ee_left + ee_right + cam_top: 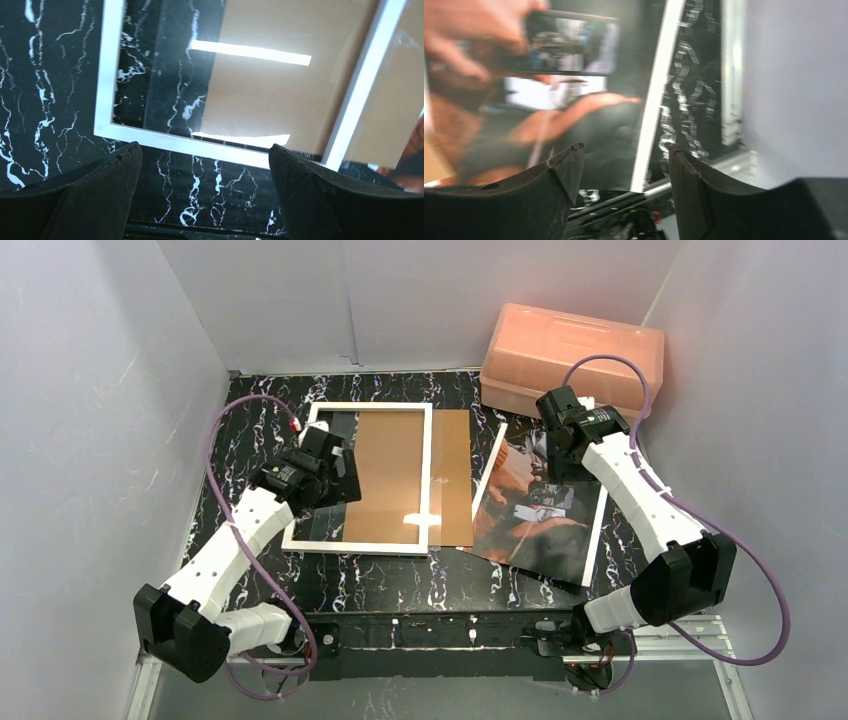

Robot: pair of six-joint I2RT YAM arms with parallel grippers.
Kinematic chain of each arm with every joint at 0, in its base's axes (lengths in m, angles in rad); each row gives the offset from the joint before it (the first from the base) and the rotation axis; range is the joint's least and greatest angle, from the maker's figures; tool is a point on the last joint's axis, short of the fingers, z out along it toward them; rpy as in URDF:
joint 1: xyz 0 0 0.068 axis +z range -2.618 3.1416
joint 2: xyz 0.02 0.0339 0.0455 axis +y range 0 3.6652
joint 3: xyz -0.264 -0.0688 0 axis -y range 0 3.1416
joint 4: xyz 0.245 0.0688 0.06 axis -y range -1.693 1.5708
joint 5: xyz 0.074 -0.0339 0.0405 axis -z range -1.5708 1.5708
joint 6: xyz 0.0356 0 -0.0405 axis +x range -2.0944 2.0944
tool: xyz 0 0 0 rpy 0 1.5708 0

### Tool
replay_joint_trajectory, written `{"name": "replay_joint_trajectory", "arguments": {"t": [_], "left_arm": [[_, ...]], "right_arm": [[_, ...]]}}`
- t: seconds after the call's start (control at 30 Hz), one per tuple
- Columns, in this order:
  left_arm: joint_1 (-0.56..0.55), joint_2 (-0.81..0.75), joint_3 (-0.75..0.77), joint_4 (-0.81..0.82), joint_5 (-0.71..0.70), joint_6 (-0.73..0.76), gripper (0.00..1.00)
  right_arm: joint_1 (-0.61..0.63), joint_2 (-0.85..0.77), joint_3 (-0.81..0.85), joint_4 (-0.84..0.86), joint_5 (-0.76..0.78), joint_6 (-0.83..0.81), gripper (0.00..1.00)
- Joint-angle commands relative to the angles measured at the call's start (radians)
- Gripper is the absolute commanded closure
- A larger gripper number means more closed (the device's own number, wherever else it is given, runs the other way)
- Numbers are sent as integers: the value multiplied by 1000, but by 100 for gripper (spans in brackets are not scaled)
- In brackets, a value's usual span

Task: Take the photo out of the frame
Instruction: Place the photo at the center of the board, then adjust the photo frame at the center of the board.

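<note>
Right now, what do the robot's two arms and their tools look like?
The left arm and right arm have white link shells with bulky black joint housings. A thin purple cable loops along each one. The left tool and right tool each carry two broad, black, wedge-shaped fingers with a matte, slightly rough surface.

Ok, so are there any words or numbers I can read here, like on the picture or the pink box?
No words, numbers or signs can be read in any view.
Photo: hands holding a phone against a dark background; any small print is too blurred to read.
Pink box: plain, no label shows.
Frame: plain white border, no writing.
Brown board: plain, no writing.
</note>
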Motion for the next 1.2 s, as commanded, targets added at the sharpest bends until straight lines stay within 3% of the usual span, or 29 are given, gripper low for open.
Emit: {"name": "replay_joint_trajectory", "arguments": {"t": [0.0,0.1,0.2,0.43,0.8,1.17], "left_arm": [[113,-2,11,9,16,11,2],[214,-1,-6,58,107,34,2],[321,30,-5,97,192,49,2],[474,185,38,145,328,72,2],[657,404,124,214,500,187,2],[674,580,220,188,538,260,4]], "right_arm": [[-1,-48,6,190,-338,1,26],[-1,-18,-2,262,-463,29,20],[0,14,-19,352,-587,68,2],[3,56,-138,609,-770,176,1],[12,174,-206,819,-845,254,2],[24,336,-178,953,-870,290,1]]}}
